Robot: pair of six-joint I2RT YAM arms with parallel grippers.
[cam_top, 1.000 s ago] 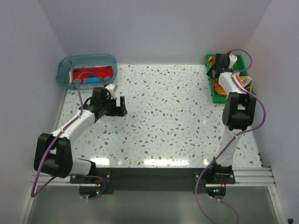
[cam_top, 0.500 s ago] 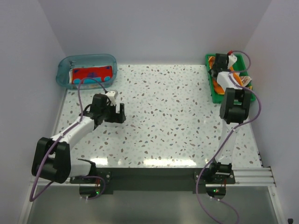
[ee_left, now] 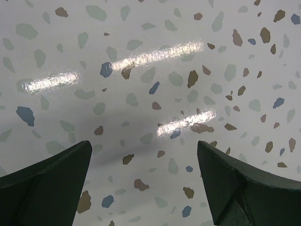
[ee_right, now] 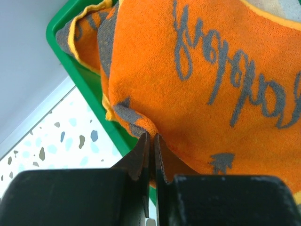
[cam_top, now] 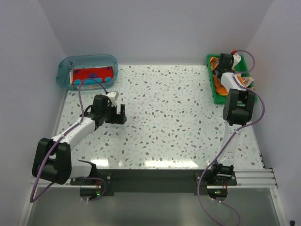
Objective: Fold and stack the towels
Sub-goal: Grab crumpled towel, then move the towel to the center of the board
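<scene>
The right gripper [ee_right: 149, 141] pinches shut on the edge of an orange towel [ee_right: 211, 70] heaped in the green tray [ee_right: 75, 66]. The left gripper [ee_left: 143, 147] hangs wide open and empty over the speckled table [ee_left: 141, 47].

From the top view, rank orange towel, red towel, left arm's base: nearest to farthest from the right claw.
1. Orange towel, green tray, at the right claw.
2. Red towel, blue tub, far left.
3. Left arm's base, near left.

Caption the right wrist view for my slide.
Right tool shut at the lower edge of the orange towel lying in the green tray.
</scene>
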